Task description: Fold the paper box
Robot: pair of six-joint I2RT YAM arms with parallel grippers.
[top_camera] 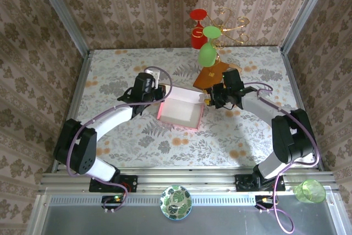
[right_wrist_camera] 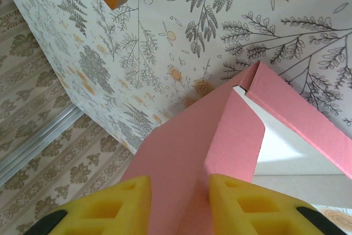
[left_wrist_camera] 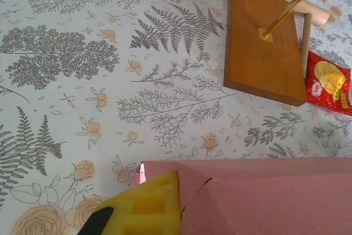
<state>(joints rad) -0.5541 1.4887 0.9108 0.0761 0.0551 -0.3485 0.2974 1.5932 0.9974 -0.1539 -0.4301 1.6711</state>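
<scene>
Broadly, the flower-printed tablecloth-covered table [top_camera: 137, 141] carries everything else, and the pink thin-cardboard paper box [top_camera: 181, 113] with its white inner side is held up near its middle, between the two arms. In the top view it already reads as a shallow open rectangle: the floor is held tilted off the cloth and walls stand on all sides that show, so the main creasing looks done. From the right wrist view, one end of the paper box [right_wrist_camera: 187, 141] has a pink panel leaning inward over the white floor, with a corner gap showing. I judge the end walls not yet tucked and locked, and that is what remains.

Just beyond the box lies the brown rectangular wooden board [top_camera: 212, 75], apart from it and holding a gold wire stand.

Next, the left gripper [top_camera: 155, 91] sits at the box's far left corner. In its own wrist view one yellow foam pad [left_wrist_camera: 148, 205] lies against the pink wall, the other finger hidden behind the cardboard. Its jaws are closed tight, and I take the wall to be pinched between them.

At the right end wall, the right gripper [top_camera: 215, 100] straddles the leaning panel, a yellow pad [right_wrist_camera: 247, 207] on either side. They do not clamp it yet.

Smallest, the red-yellow foil packet [left_wrist_camera: 330, 81] rests beside the board, untouched.
</scene>
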